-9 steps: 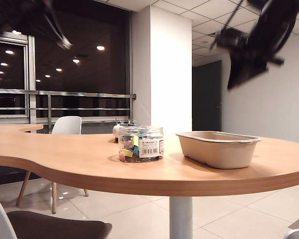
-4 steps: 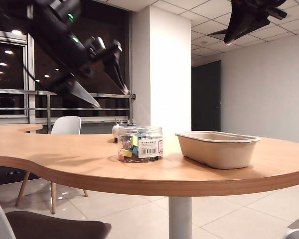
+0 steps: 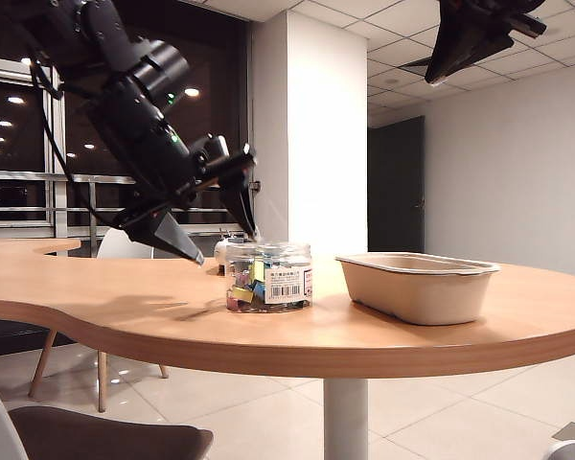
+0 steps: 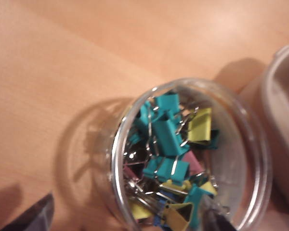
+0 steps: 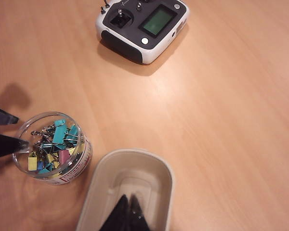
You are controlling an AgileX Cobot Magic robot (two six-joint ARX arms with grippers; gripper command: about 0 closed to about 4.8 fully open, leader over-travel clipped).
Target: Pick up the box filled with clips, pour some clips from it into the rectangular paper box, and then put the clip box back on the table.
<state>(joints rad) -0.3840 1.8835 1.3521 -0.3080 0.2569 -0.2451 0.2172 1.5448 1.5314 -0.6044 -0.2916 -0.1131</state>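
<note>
The box filled with clips (image 3: 268,278) is a clear round jar with a barcode label, standing upright on the table (image 3: 153,307). Multicoloured clips (image 4: 166,134) fill it. My left gripper (image 3: 220,240) is open just behind and above the jar. In the left wrist view its dark fingertips (image 4: 33,216) flank the jar's left wall, and I cannot tell if they touch it. The rectangular paper box (image 3: 417,286) sits empty beside the jar. My right gripper (image 5: 129,204) is shut on nothing, high over this tray (image 5: 168,178).
A white and dark grey handheld controller (image 5: 142,29) lies on the table beyond the jar (image 5: 53,147). The left gripper's fingers (image 5: 5,144) reach the jar's rim. A chair seat (image 3: 105,436) stands below the table's curved front edge.
The left arm swung down from the upper left to the jar, its jaws wide apart. The right arm lifted to the top right corner and has since held still.
</note>
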